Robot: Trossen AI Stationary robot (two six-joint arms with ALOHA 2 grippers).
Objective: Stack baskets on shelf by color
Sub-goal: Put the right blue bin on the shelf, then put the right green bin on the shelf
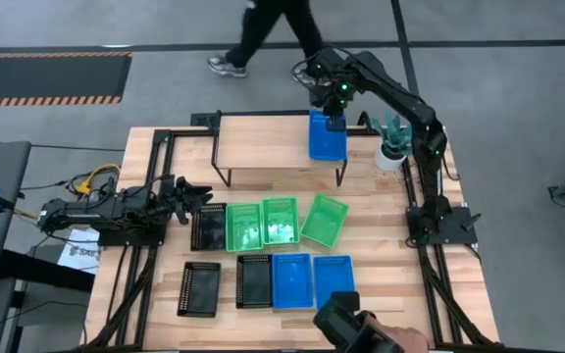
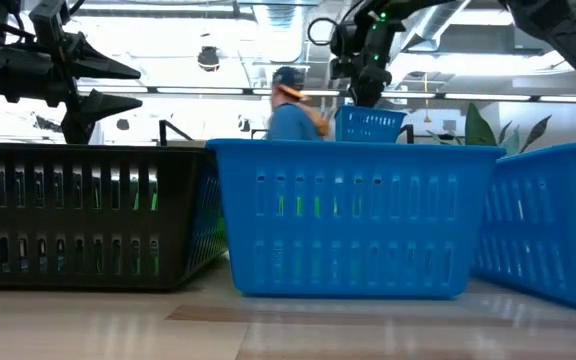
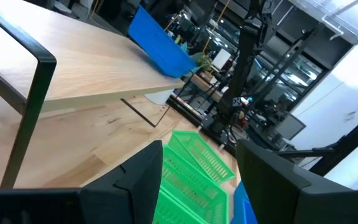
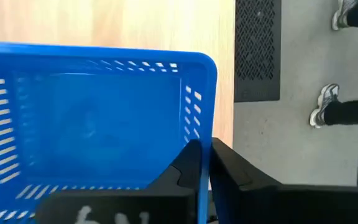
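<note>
The shelf [image 1: 263, 147] stands at the table's far middle. A blue basket [image 1: 326, 137] is at the right end of its top, with my right gripper [image 1: 336, 118] shut on its far end; whether it rests on the wood or hangs just above cannot be told. On the table before the shelf lie three green baskets [image 1: 280, 222], the right one [image 1: 324, 218] turned askew. There are also three black baskets [image 1: 207, 226] [image 1: 199, 287] [image 1: 254, 280] and two blue ones [image 1: 291, 280] [image 1: 333, 277]. My left gripper [image 1: 192, 196] hovers open at the table's left, beside the far black basket. My right gripper [image 4: 205, 165] pinches the blue basket's far short wall [image 4: 202, 134], with one finger inside the basket and one outside. The fingers come from above, pointing down. The basket stays level and open side up over the shelf's right end.
A small plant in a white pot [image 1: 392, 147] stands just right of the shelf. A person [image 1: 263, 34] walks on the floor beyond the far edge. A dark device and a hand [image 1: 361, 328] show at the near edge. The shelf's left and middle [image 1: 253, 137] are bare wood.
</note>
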